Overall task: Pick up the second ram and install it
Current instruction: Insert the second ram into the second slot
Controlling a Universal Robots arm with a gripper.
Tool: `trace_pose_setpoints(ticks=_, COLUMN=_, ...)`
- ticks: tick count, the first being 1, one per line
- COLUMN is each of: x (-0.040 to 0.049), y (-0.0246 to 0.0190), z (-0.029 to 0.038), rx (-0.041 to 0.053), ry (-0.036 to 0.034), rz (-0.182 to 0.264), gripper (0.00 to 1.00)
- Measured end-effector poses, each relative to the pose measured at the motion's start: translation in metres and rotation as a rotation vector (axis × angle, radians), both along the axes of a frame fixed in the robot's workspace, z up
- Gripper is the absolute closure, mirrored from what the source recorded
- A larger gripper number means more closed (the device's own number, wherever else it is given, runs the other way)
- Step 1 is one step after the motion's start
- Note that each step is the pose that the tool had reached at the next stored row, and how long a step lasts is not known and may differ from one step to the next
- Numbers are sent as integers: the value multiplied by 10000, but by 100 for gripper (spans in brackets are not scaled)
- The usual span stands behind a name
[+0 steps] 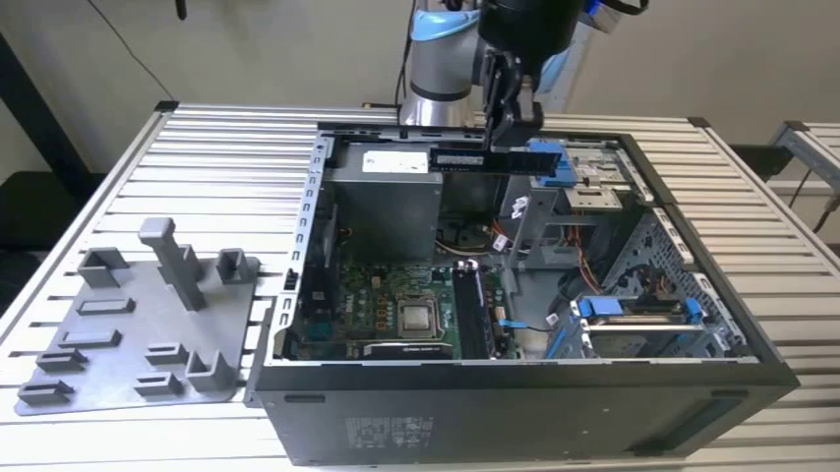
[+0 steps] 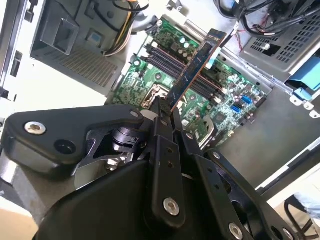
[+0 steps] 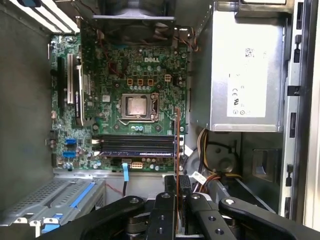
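I watched the gripper (image 1: pixel 510 136) hang over the far end of the open case (image 1: pixel 525 413), clenched on the ram (image 1: pixel 489 159). The stick was level and on edge in the air, well above the motherboard (image 1: pixel 393 305) and touching nothing in the case. In the second wrist view the fingers (image 2: pixel 159 107) pinched the ram near its middle, and one end jutted out over the green board. In the first wrist view the ram (image 3: pixel 177 142) showed edge-on as a thin line crossing the end of the slots (image 3: pixel 135 145). A grey plate (image 1: pixel 138 320) lay on the table (image 1: pixel 223 147) just beside the case, at the exterior view's left.
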State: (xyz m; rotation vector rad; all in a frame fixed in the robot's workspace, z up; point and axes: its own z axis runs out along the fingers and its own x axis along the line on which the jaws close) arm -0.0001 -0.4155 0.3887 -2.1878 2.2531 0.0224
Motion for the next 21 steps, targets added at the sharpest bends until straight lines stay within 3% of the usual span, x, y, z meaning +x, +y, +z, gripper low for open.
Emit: trace_pose_setpoints(ticks=21, x=0, y=-19, z=0, rx=-1, ry=0, rz=-2486, gripper=86)
